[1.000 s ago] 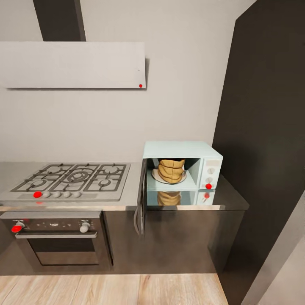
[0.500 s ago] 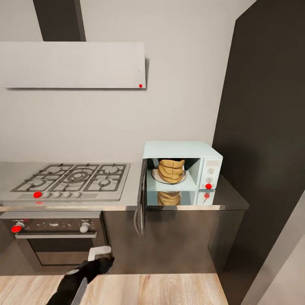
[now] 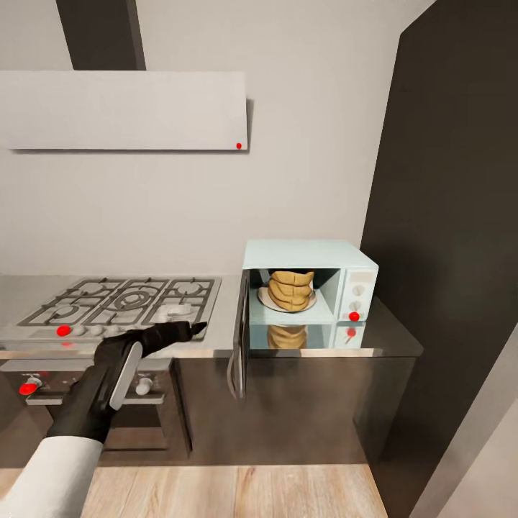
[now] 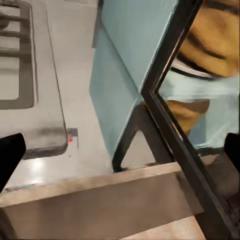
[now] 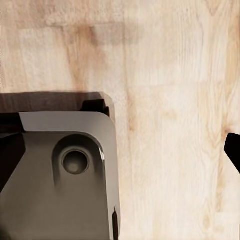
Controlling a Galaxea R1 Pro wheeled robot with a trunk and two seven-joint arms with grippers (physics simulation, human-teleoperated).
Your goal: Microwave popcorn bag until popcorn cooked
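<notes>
Popcorn bag (image 3: 291, 289) sits on plate inside microwave (image 3: 309, 282), door (image 3: 240, 342) wide open. Bag looks light, crushable paper, best gripped near rolled rim. Left gripper (image 3: 188, 330) spread open, empty, near door.

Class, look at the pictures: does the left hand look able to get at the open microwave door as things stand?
Probably yes. The left hand hovers over the countertop edge beside the gas hob, with nothing between it and the microwave door, which stands wide open.
</notes>
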